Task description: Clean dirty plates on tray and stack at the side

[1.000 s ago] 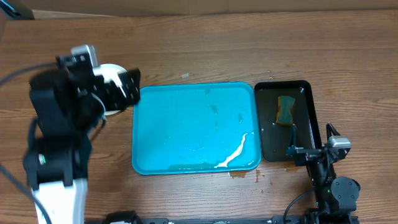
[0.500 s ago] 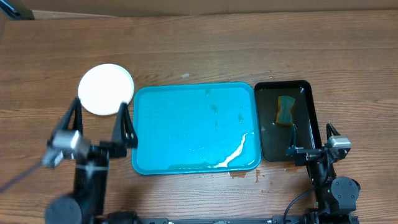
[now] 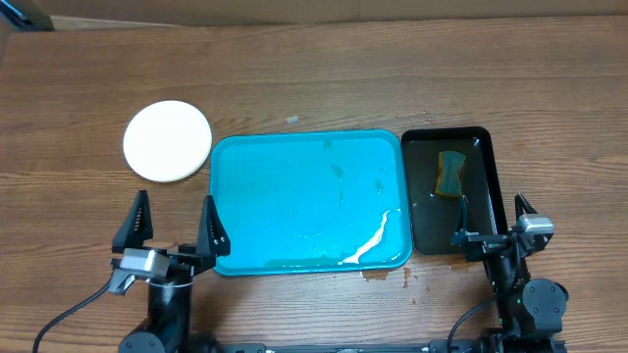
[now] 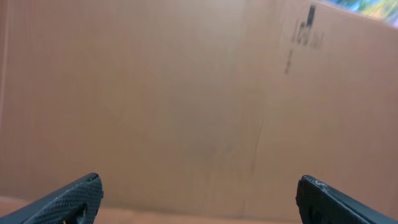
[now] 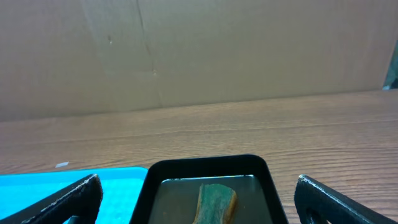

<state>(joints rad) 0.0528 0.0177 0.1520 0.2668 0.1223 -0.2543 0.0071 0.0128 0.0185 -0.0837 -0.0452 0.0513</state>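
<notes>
— What is held in the tray point(image 3: 275, 196)?
— Only a wet film and a white streak point(image 3: 368, 240) are seen on its glossy turquoise plastic. The plates point(image 3: 167, 140) are shown as one round white disc on the wooden table point(image 3: 392, 78), just left of it.
— And the black tray point(image 3: 483, 137)?
— A green-and-yellow sponge point(image 3: 450, 173) is kept there. The left gripper point(image 3: 172, 227) and right gripper point(image 3: 494, 221) are pictured with fingers spread wide, nothing held.

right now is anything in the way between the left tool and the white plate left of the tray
Nothing visible does. Only bare wooden table lies between the open left tool and the white plate beyond it. The turquoise tray sits beside that path, to its right, not across it.
</notes>
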